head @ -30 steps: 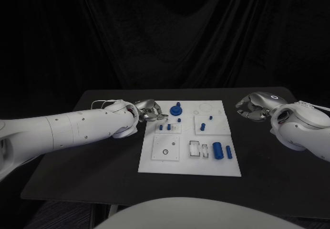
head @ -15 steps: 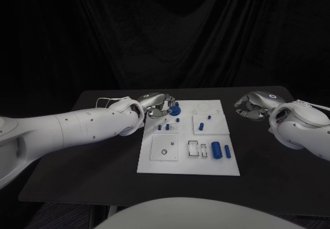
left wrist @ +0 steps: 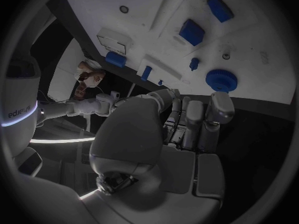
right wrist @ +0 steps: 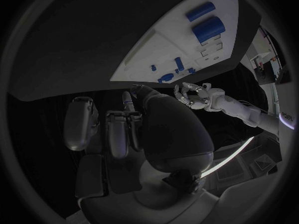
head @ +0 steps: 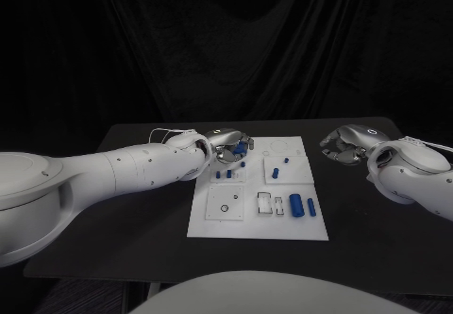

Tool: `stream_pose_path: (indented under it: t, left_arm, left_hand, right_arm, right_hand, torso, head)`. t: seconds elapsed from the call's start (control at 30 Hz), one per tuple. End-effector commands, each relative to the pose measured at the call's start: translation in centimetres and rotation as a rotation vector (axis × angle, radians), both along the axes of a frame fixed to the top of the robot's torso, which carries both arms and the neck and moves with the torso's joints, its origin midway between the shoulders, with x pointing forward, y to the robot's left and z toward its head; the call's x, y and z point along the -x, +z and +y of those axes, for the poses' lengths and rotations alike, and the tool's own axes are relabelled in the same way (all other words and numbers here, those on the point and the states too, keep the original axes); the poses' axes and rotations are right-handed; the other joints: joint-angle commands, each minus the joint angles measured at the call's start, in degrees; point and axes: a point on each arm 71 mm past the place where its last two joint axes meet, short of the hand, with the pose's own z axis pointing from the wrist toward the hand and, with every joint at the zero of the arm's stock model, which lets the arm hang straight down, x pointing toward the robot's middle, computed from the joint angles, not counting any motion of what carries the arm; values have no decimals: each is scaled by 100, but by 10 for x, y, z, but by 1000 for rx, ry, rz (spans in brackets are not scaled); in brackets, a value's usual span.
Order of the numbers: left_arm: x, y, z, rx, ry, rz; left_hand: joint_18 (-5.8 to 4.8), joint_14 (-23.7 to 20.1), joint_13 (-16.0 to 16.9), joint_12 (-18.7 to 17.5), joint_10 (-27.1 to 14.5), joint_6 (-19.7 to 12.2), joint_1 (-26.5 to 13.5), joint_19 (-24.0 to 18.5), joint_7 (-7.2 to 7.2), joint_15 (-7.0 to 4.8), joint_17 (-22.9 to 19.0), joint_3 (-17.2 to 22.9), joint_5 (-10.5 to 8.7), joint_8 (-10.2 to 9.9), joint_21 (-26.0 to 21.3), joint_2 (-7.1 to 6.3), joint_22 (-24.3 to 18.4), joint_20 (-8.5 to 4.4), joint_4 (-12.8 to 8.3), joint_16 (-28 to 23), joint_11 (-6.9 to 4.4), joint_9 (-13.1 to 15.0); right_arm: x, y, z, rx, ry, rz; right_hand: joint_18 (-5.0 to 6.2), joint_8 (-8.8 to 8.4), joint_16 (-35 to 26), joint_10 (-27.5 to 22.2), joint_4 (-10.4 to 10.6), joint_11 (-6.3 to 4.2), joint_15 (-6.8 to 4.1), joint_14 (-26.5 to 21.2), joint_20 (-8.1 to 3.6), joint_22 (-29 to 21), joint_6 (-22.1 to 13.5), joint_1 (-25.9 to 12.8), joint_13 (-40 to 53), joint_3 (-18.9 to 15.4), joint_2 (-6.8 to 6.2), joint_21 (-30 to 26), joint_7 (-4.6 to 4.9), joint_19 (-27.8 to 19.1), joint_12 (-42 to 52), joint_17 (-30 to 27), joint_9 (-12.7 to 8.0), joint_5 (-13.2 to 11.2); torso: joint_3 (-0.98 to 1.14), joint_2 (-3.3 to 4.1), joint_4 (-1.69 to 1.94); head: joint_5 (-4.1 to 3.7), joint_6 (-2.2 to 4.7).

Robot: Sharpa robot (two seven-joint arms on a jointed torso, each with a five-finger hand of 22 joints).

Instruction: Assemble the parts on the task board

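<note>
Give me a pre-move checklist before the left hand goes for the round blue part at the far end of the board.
1. Left hand near the round blue part: ok, its fingers reach up to it.
2. Left hand holding nothing: ok in the left wrist view, nothing lies between its fingers.
3. Contact with the part: cannot tell.
4. Right hand off the task board: ok, it hangs beside the board's far right corner.
5. Two larger blue cylinders out of the way: ok, lying at the board's near right.
</note>
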Motion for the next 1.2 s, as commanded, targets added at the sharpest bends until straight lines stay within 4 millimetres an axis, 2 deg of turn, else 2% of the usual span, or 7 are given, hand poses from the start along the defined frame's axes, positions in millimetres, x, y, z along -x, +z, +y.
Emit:
stream_pose_path:
  t: [0.03,0.2,0.33,0.77,1.2]
  left_arm:
    - [0,-4,-4,-73,-38,23]
    - [-3,-8,-7,-121,-37,31]
    - [-4,-10,-9,-142,-31,42]
    - [-5,-15,-9,-173,-10,70]
    - [-3,-26,-6,-187,5,93]
  left_hand:
    - [48,30,12,56,30,19,-100,41,-17,15,2,-17,-76,-23,47,-16,708,24,-34,31,8,-49]
    - [53,89,6,106,63,24,-195,102,-47,20,20,-18,-154,-22,106,-2,720,62,-38,66,8,-157]
    - [55,155,-10,105,41,98,-280,135,-42,33,53,-37,-187,-6,131,-22,724,87,-42,102,22,-219]
    - [57,207,-49,69,-51,261,-487,152,3,103,56,-109,-266,38,122,-41,713,160,-23,147,102,-297]
    - [54,224,-56,65,-70,336,-527,174,28,124,64,-116,-262,64,132,-24,717,182,-33,163,122,-302]
  right_arm:
    - [0,0,0,-2,-8,-9]
    - [0,0,1,-2,-7,-9]
    - [-1,0,2,-2,-6,-9]
    - [-2,-1,2,-2,-5,-11]
    - [-1,-1,2,-1,-4,-10]
  right_hand:
    - [114,-7,-27,426,-10,50,48,569,-6,1001,-6,-68,1356,26,5,-13,17,-46,-30,1435,-8,29]
    - [114,-7,-27,426,-10,50,48,569,-6,1001,-6,-68,1356,26,5,-13,17,-46,-30,1435,-8,29]
    - [114,-7,-27,426,-10,50,48,569,-6,1001,-6,-68,1356,26,5,-13,17,-46,-30,1435,-8,29]
    - [114,-7,-27,426,-10,50,48,569,-6,1001,-6,-68,1356,26,5,-13,17,-46,-30,1435,-8,29]
    - [115,-5,-31,421,-15,50,49,568,-5,1000,0,-85,1352,29,-7,-19,17,-48,-35,1432,-9,32]
  torso:
    - [0,-3,-21]
    - [9,-11,-24]
    - [11,-6,-46]
    - [10,2,-23]
    - [10,-8,-11]
  head:
    - [-3,-1]
    - [-10,-1]
    - [19,-1]
    - [-2,-1]
    - [-37,-1]
